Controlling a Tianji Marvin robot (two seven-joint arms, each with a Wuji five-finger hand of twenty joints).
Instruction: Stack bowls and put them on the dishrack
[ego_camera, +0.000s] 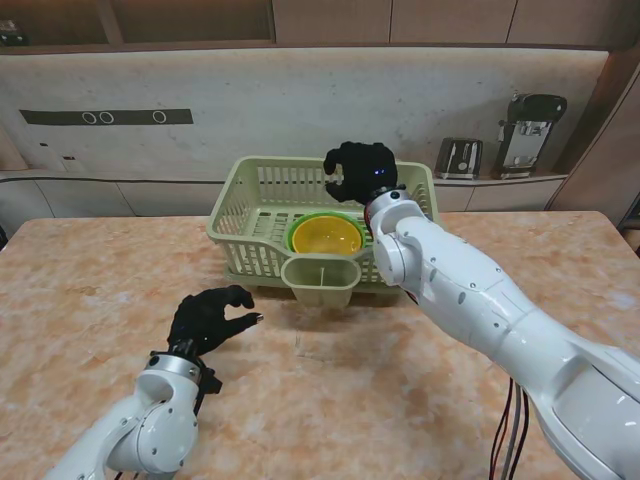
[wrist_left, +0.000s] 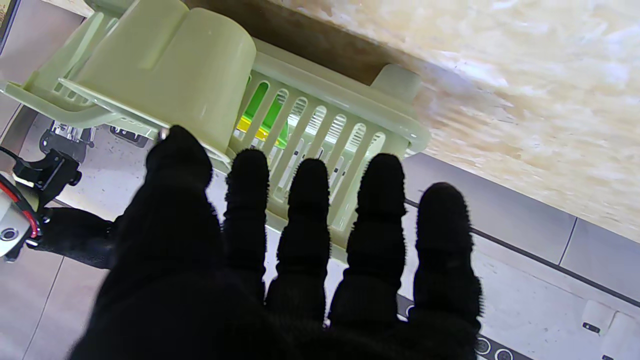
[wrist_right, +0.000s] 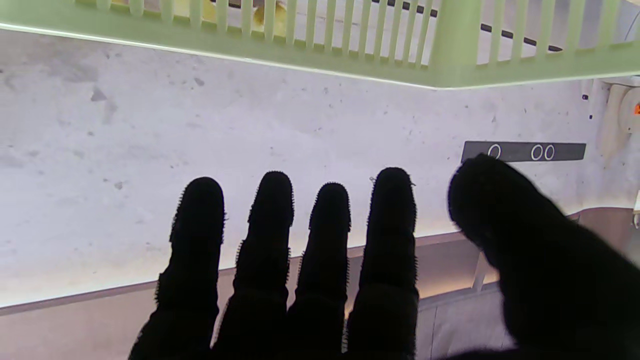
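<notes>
Yellow plastic bowl (ego_camera: 327, 236) nested in green plastic bowl (ego_camera: 297, 232), both inside pale green slatted plastic dishrack (ego_camera: 240, 215): seemingly finished. Right hand (ego_camera: 360, 170) over the rack's far rim, fingers spread, holding nothing. Left hand (ego_camera: 208, 318) loosely open, also unladen, above the marbled table (ego_camera: 90, 290).

Toaster (ego_camera: 459, 158) beside coffee machine (ego_camera: 530, 132) — far counter; marble table (ego_camera: 90, 290).
</notes>
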